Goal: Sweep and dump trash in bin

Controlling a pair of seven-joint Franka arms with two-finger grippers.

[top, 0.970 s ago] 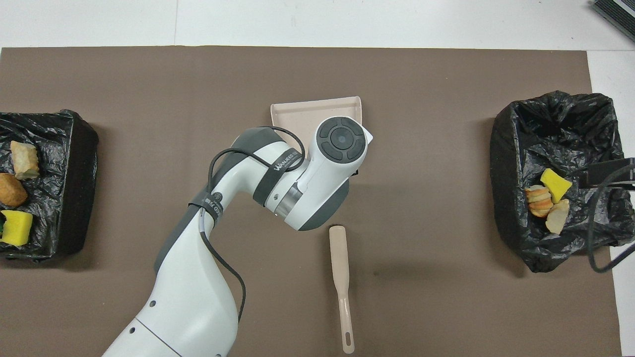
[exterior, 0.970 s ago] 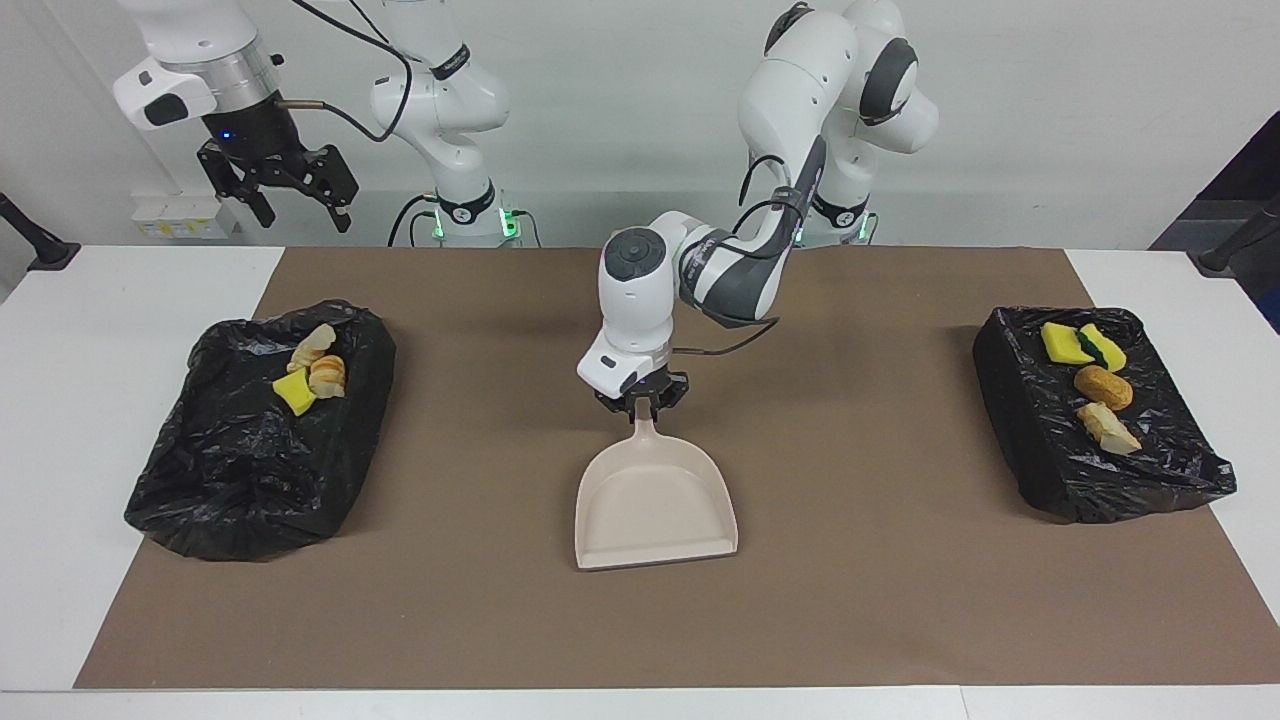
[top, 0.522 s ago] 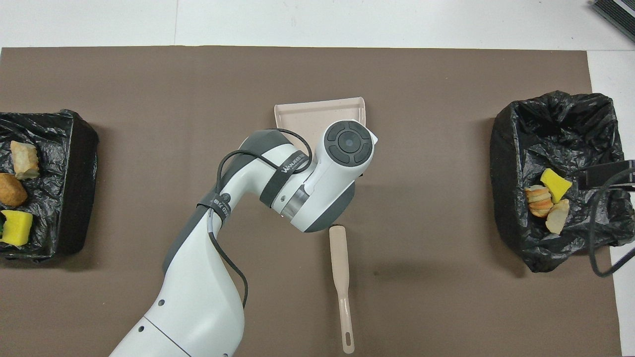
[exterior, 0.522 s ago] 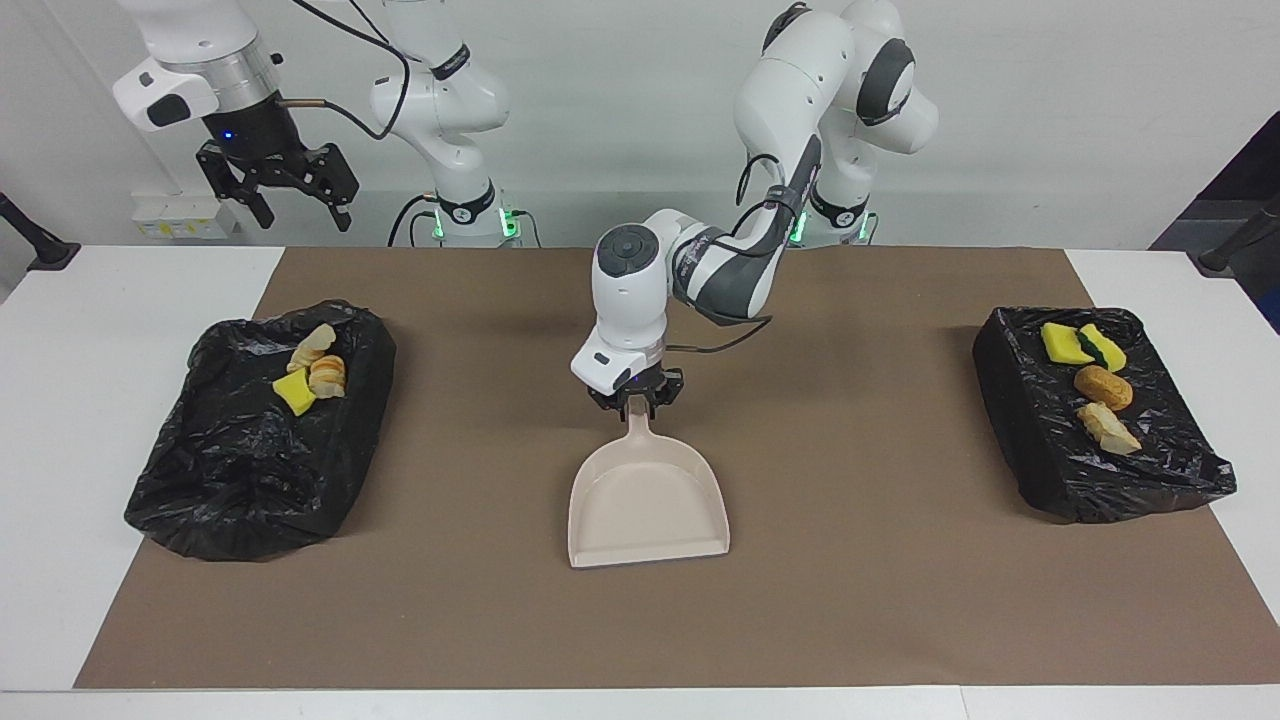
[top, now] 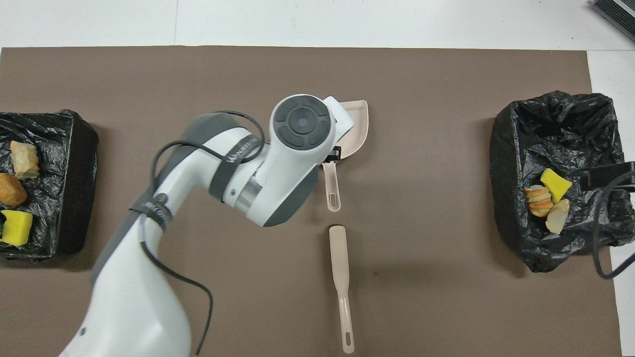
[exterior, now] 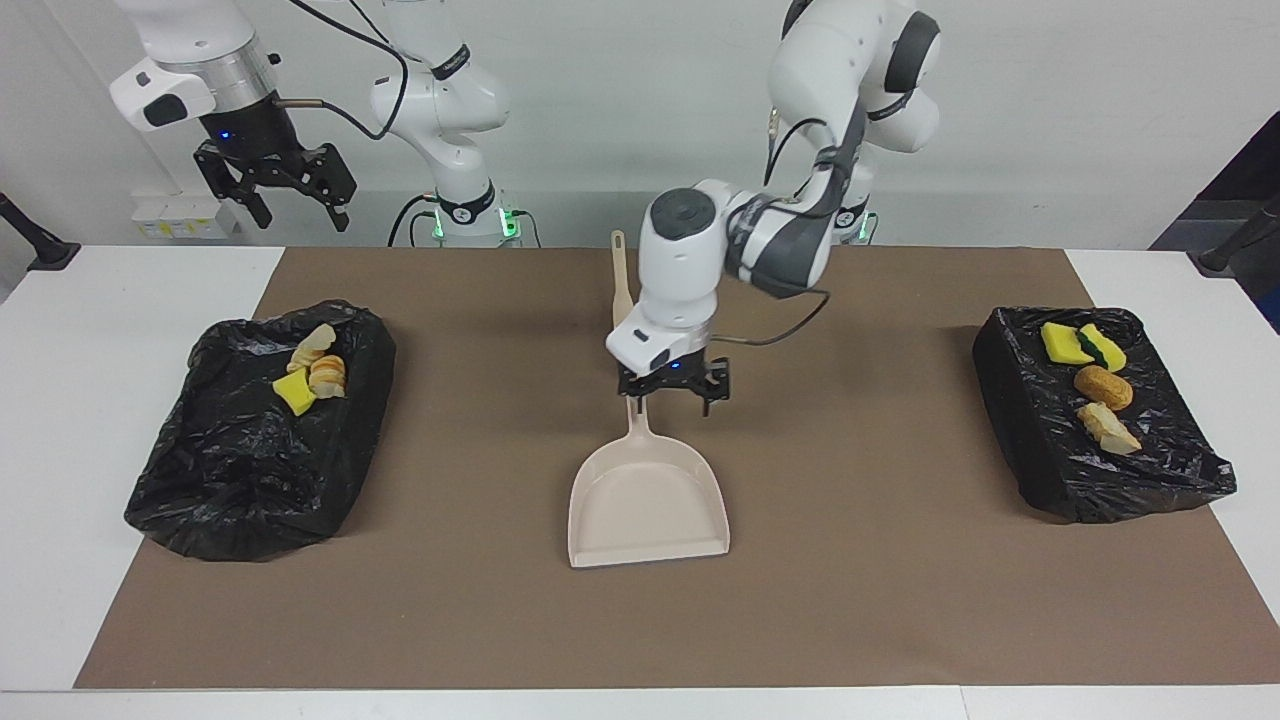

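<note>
Trash scraps, yellow sponge pieces and golden-brown bread-like chunks, lie in 2 black-bag-lined bins: 3 [exterior: 312, 372] at the right arm's end [exterior: 200, 480], 4 [exterior: 1090, 380] at the left arm's [exterior: 1180, 470]. Mid-mat, the left gripper [exterior: 672, 395] hangs spread, released, above the beige plastic dustpan [exterior: 648, 505]. The right gripper [exterior: 285, 195] waits raised, fingers apart.

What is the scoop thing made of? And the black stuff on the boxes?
The dustpan looks like hard beige plastic: smooth, matte, one moulded piece with raised rims. The black bin liners look like thin plastic film: shiny and full of crinkles. That is only judged by looks.
</note>
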